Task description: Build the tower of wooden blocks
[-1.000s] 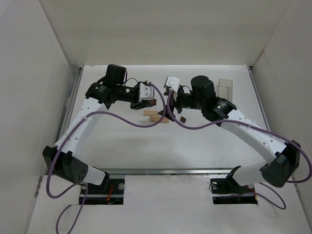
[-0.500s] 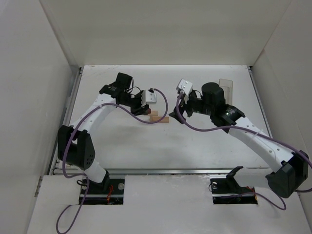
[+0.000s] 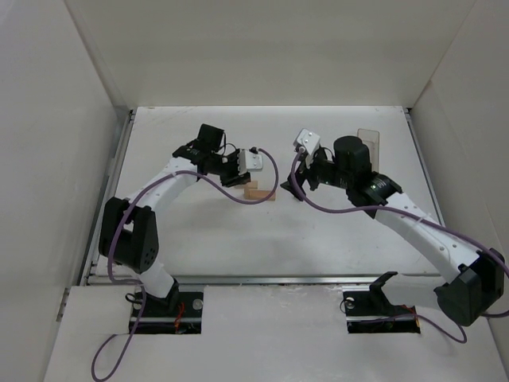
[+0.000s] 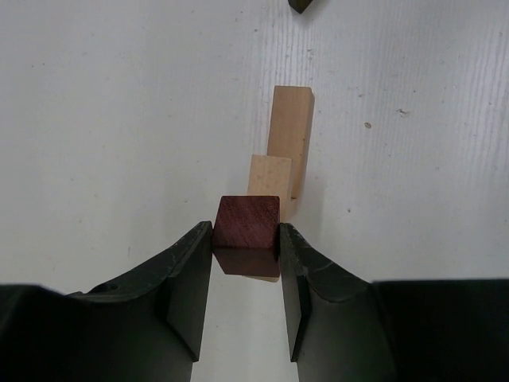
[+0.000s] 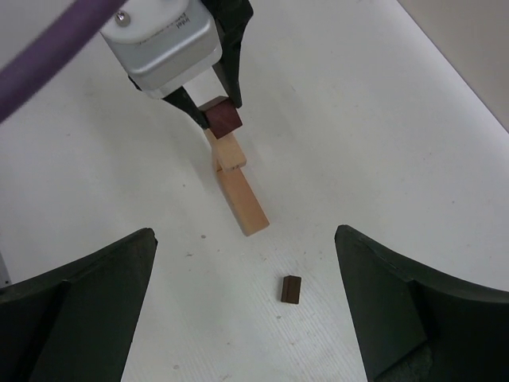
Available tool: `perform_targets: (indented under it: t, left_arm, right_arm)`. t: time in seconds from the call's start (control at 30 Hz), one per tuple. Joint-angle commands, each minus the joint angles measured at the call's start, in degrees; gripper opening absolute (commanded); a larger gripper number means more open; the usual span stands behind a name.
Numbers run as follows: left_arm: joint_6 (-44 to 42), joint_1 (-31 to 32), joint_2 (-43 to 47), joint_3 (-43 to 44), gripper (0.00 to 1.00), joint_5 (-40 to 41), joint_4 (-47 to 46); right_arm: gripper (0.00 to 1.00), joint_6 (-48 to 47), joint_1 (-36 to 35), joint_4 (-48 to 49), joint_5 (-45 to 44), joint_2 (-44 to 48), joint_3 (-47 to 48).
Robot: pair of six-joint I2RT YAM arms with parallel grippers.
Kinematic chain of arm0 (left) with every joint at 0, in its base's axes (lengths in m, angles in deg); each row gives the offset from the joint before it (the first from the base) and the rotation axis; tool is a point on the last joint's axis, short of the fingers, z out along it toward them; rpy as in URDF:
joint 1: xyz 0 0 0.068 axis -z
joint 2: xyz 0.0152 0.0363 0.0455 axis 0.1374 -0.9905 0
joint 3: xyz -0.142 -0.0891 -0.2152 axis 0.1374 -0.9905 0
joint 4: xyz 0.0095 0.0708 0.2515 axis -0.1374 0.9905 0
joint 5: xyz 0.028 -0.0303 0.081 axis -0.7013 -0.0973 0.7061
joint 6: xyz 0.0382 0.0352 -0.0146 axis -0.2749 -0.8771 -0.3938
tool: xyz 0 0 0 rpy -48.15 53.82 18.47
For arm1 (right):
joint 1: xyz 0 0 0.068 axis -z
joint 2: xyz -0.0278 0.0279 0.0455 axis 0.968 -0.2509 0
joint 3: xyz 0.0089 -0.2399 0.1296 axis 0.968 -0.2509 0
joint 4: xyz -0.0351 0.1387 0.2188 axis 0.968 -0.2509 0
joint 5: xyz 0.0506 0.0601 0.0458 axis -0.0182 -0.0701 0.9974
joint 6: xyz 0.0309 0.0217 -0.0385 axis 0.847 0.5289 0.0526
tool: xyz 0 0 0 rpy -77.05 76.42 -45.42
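White counter, white walls. Mid-frame in the left wrist view, the left fingers (image 4: 189, 278) pinch a dark red cube (image 4: 247, 227) just above two tan bars (image 4: 290, 135) lying together. The right fingers (image 5: 87, 294) gape, empty, over a small dark piece (image 5: 292, 289). Square the cube over the shorter bar, lower until it seats, and release gently.

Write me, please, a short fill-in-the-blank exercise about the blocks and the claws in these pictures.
1. The left claw grips the dark reddish-brown cube, while the right claw stands ____ and holds nothing.
2. The cube is held over ____ light tan blocks, a shorter one resting on a longer one.
3. The small dark piece on the table lies apart from the tan blocks, nearer the ____ claw.

Missing words: open; two; right.
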Motion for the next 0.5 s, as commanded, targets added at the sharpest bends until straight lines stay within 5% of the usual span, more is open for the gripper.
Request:
perform_targets:
  t: [0.0, 0.47]
  left_arm:
    - [-0.81, 0.39, -1.13, -0.12, 0.00, -0.56, -1.56]
    - [-5.30, 0.39, -2.89, 0.94, 0.00, -2.24, 1.79]
  right_arm:
    - [1.00, 0.77, 0.87, 3.27, -0.27, 1.22, 0.18]
    - [1.00, 0.77, 2.45, 3.27, 0.79, 0.17, -0.35]
